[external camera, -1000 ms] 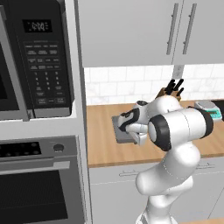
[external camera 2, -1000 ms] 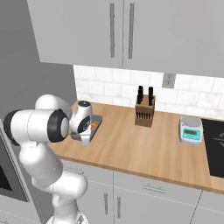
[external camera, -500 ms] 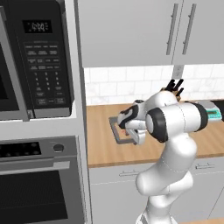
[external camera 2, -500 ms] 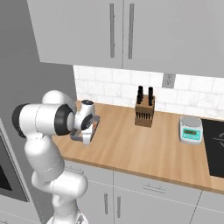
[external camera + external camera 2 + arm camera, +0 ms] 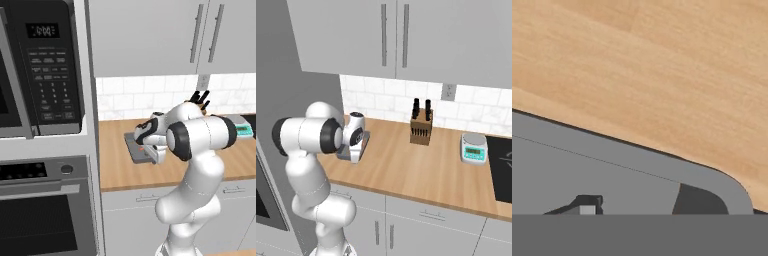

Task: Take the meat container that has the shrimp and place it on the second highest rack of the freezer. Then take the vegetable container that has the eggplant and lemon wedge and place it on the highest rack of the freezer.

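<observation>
- We see the meat container [image 5: 136, 149] as a dark-grey tray on the wooden counter [image 5: 115, 165], near its left end, just right of the tall grey column that carries the microwave [image 5: 42, 70] and the oven [image 5: 45, 210].
- In the left base view the gripper [image 5: 150, 148] sits at the tray's right side, with the hand bent over it; a small orange spot beside the hand is probably the shrimp [image 5: 142, 148] (it is too small for us to be sure).
- We cannot tell from these pictures whether the fingers are closed on the tray's rim or merely resting against it, since the hand hides them.
- From the right base view the tray [image 5: 358, 145] shows as a grey slab tilted beside the wrist, and it looks to be still resting on the wood, though we cannot rule out a gap.
- In the hand view the tray's grey rim [image 5: 662, 162] and rounded corner run across the lower half, with bare counter [image 5: 662, 65] beyond.
- Farther right on the counter stand a knife block [image 5: 421, 129] and a small kitchen scale [image 5: 474, 148], both well apart from the tray.
- White cabinets [image 5: 396, 35] hang above the tiled wall.
</observation>
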